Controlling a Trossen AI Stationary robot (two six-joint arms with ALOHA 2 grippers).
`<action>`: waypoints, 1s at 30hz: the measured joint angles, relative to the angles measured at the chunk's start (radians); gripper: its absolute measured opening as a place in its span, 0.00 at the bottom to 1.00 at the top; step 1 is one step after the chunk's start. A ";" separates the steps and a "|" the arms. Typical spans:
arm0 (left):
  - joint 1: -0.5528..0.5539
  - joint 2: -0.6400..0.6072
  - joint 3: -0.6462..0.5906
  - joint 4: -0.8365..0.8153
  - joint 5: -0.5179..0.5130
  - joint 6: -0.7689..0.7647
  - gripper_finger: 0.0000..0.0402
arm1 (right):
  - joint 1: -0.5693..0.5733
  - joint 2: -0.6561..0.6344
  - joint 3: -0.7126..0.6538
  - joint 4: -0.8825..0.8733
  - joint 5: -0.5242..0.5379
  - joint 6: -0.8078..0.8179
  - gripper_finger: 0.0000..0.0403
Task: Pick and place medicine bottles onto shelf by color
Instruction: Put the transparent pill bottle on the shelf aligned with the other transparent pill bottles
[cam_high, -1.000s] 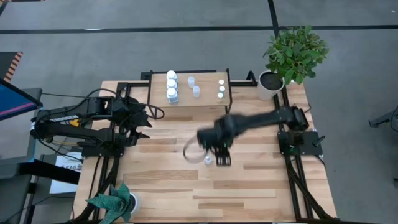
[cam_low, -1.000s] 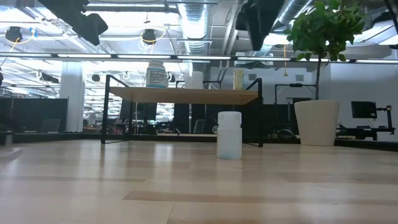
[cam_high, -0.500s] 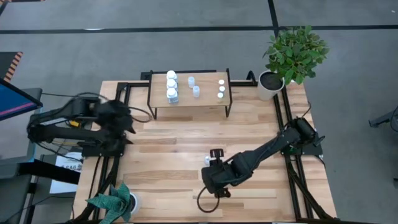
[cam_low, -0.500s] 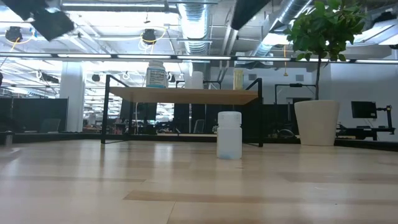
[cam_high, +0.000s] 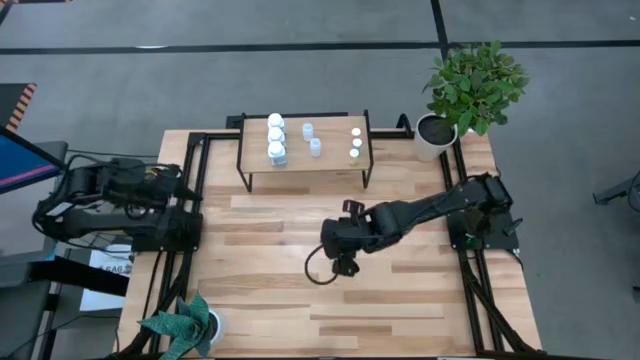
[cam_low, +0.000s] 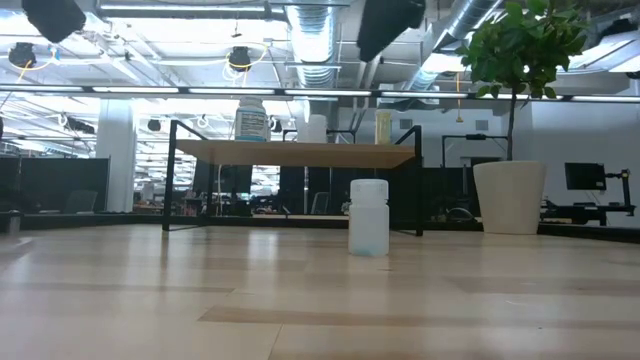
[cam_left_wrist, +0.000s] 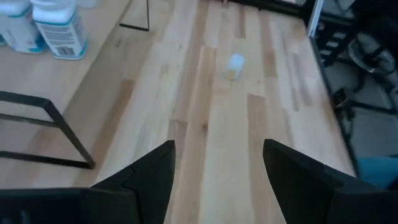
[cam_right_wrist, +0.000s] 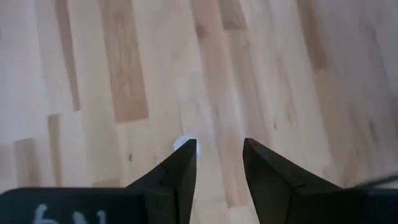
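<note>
The shelf (cam_high: 305, 160) stands at the table's far side with several bottles on its top: white ones (cam_high: 276, 137) at its left, pale-blue ones (cam_high: 312, 138) in the middle, tiny ones (cam_high: 355, 143) at its right. One pale-blue bottle (cam_low: 368, 217) stands upright on the table in front of the shelf. My right gripper (cam_high: 343, 260) hangs open high above it, pointing down. In the right wrist view the bottle's top (cam_right_wrist: 181, 144) shows beside one finger. My left gripper (cam_high: 172, 187) is open and empty at the table's left edge.
A potted plant (cam_high: 470, 85) in a white pot stands at the far right corner. Another small plant (cam_high: 185, 325) stands at the near left corner. Bare wood lies between the shelf and the near edge.
My right gripper has swung toward the near edge and come back over the lone bottle, staying high. My left arm has drawn back toward the table's left edge. The bottle on the table has not moved.
</note>
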 joint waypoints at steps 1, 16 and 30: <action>0.000 0.000 -0.012 0.005 -0.002 0.024 0.57 | -0.002 -0.002 0.000 -0.010 -0.011 0.011 0.38; 0.000 -0.042 -0.243 0.283 0.023 0.138 0.57 | -0.035 0.016 0.000 0.059 -0.157 -0.006 0.52; 0.000 -0.042 -0.243 0.278 0.024 0.138 0.57 | -0.031 0.165 -0.002 -0.064 -0.185 -0.043 0.69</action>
